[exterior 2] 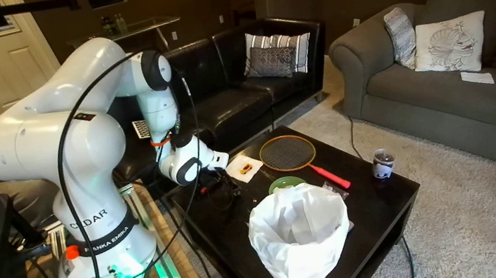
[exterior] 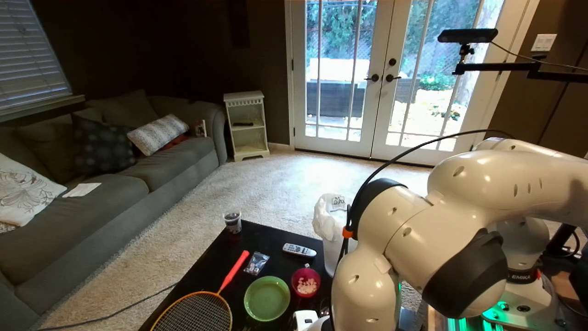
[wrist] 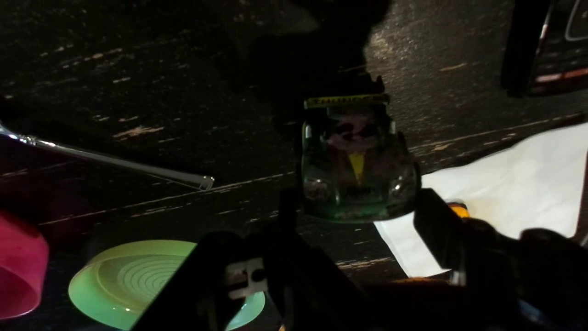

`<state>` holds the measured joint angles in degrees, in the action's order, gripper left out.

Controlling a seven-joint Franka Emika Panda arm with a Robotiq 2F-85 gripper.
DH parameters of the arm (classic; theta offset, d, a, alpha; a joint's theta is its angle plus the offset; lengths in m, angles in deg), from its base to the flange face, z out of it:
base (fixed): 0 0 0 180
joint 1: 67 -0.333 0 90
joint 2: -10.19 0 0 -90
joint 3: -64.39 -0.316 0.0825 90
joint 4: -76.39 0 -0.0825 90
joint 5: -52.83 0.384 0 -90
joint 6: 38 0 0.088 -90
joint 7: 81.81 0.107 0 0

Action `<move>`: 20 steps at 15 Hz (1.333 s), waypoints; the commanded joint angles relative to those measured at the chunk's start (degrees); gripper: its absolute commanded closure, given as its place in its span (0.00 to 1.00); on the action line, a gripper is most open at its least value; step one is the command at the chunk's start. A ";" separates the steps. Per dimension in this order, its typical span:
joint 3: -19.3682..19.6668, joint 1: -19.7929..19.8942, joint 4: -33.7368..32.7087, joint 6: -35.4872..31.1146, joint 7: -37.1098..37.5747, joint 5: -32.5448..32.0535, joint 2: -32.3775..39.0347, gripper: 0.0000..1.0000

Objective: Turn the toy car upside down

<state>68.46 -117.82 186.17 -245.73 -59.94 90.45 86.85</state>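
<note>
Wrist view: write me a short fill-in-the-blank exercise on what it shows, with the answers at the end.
1. The gripper holds the toy car, whose ____ side, not its underside, faces the camera.
2. The pointed mark on the toy car is colored ____.
3. In the picture, the dish lies to the ____ of the napkin.
4. The napkin is colored ____.

Missing words: top; yellow; left; white.

Arm [exterior 2: 94,143] bent, claw [wrist: 359,202] clamped

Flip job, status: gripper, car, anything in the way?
Gripper looks clamped on toy car. Car's top side shows in wrist view; not yet flipped. Green dish and white napkin with orange toy nearby; might crowd set-down.
</note>
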 commanded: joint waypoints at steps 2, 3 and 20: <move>-3.47 2.06 -0.03 1.16 -4.12 1.56 0.07 0.59; -4.17 2.68 -0.59 1.39 -4.26 1.27 0.51 0.59; -10.42 7.31 -3.07 10.02 -3.48 1.11 5.38 0.59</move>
<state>59.00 -111.06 186.58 -241.30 -63.50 91.35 87.41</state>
